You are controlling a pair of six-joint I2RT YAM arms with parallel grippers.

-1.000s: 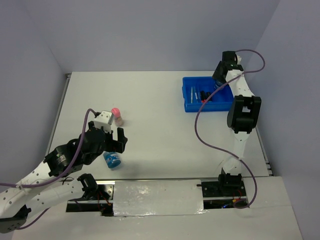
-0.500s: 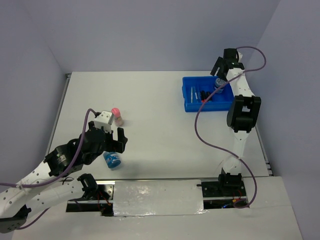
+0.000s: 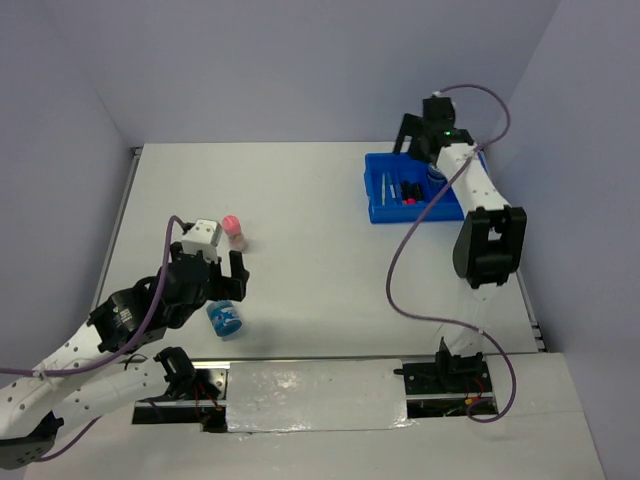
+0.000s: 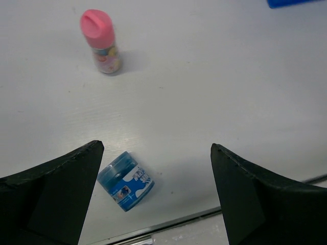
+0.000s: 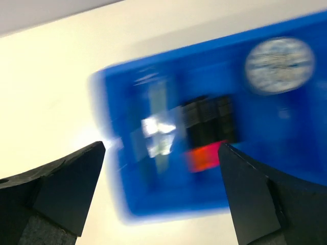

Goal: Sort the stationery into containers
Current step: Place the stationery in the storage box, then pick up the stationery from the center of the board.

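Lying tipped over on the white surface (image 4: pixel 214 76), the small round blue plastic jar (image 4: pixel 125 181) is seen below the left tool (image 4: pixel 157 148), off-centre beside one finger. Its lid end points up-left in the wrist view, so its stubby axis runs diagonally. That tool is spread wide with nothing held. The right tool (image 5: pixel 161 148), also wide open and empty, is hung over the far-off bright blue plastic tray (image 3: pixel 400 217).
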